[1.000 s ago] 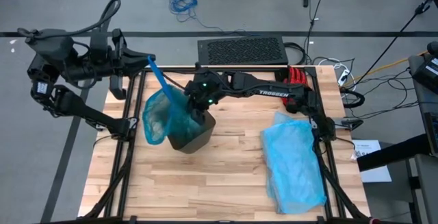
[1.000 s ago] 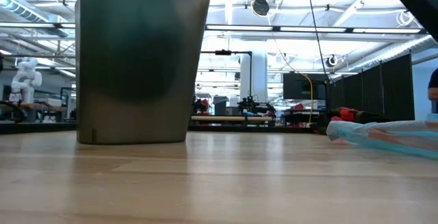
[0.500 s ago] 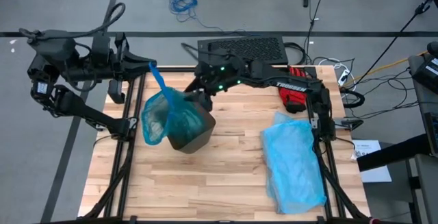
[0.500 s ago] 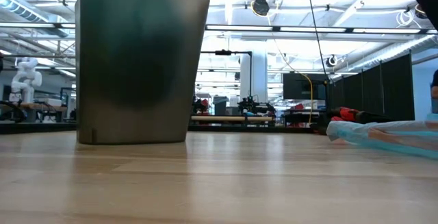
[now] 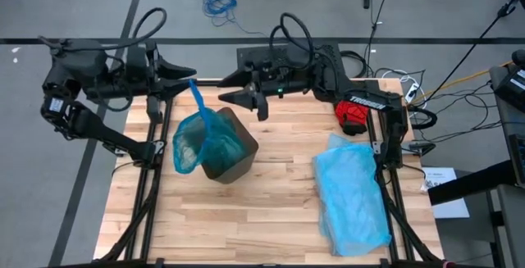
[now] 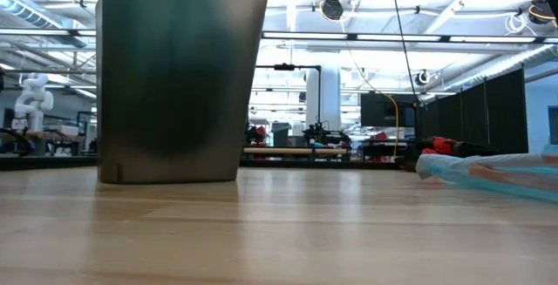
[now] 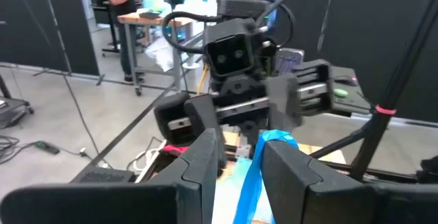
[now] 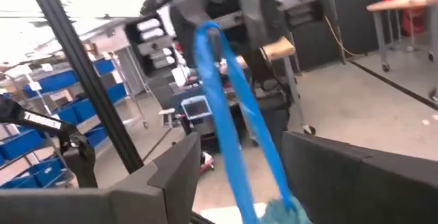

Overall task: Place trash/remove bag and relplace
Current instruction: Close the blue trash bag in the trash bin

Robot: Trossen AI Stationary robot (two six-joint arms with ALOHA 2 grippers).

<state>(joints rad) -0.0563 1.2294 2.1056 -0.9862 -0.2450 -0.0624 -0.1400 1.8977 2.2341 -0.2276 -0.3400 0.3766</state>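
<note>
Left fingers [image 7: 236, 166] parted around blue handle loop [image 7: 254, 172], right fingers [image 5: 234, 97] apart, empty

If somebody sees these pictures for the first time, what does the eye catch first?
First the teal bag spilling out of the brown bin at the table's back left, its blue handle standing up. The left gripper and right gripper face each other just behind it, fingers open. A pale blue bag lies on the right.
</note>
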